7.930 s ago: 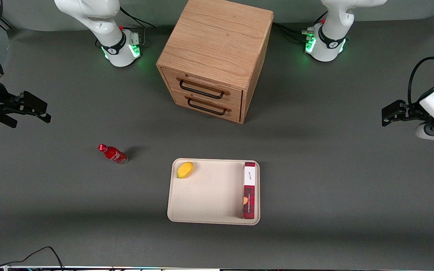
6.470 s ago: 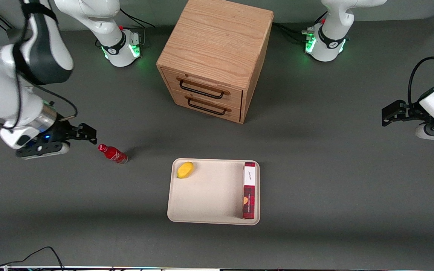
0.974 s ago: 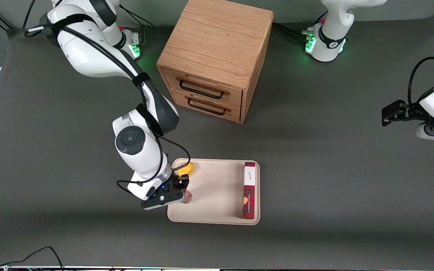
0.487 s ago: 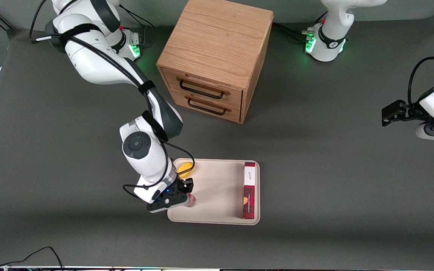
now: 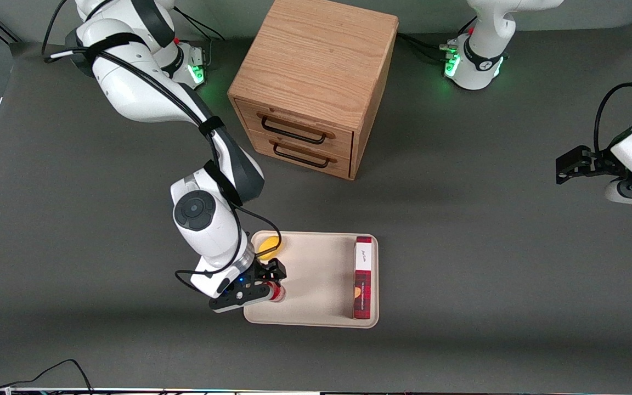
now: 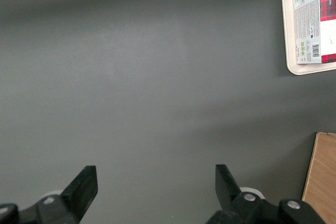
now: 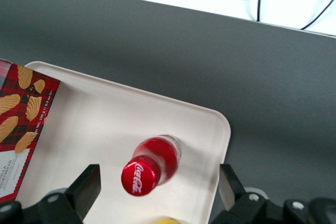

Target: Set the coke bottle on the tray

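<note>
My gripper [image 7: 155,187] hangs open above the upright coke bottle [image 7: 152,165] near the tray [image 7: 210,124] corner; clipping its cap could topple it.

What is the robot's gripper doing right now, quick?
Gripper: open, fingers spread apart on each side of the coke bottle, which stands upright on the tray.

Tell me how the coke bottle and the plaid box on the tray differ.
The coke bottle stands upright, round and small; the plaid box is long and flat-sided. The bottle is plain glossy red with white script on its cap; the box is red plaid with a white label. The bottle sits between the fingers of the open claw; the box lies along the tray's edge toward the parked arm. Both rest on the tray.
</note>
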Motion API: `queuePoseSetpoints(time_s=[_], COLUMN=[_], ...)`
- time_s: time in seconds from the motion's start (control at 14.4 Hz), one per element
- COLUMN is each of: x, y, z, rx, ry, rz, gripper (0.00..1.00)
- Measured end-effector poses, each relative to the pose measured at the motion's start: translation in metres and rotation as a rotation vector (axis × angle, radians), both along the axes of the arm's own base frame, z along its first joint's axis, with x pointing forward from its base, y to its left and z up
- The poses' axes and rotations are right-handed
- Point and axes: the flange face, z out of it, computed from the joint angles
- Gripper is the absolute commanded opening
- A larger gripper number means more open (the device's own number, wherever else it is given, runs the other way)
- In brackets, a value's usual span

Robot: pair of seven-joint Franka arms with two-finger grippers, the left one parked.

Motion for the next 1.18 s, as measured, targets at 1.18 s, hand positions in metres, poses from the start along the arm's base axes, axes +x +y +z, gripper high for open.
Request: queuePoseSetpoints(time_s=[1.18], x=[-0.156], y=[-0.278], z=[0.209], rx=[-0.064], ry=[0.176], rz=[-0.217], gripper=[1.00])
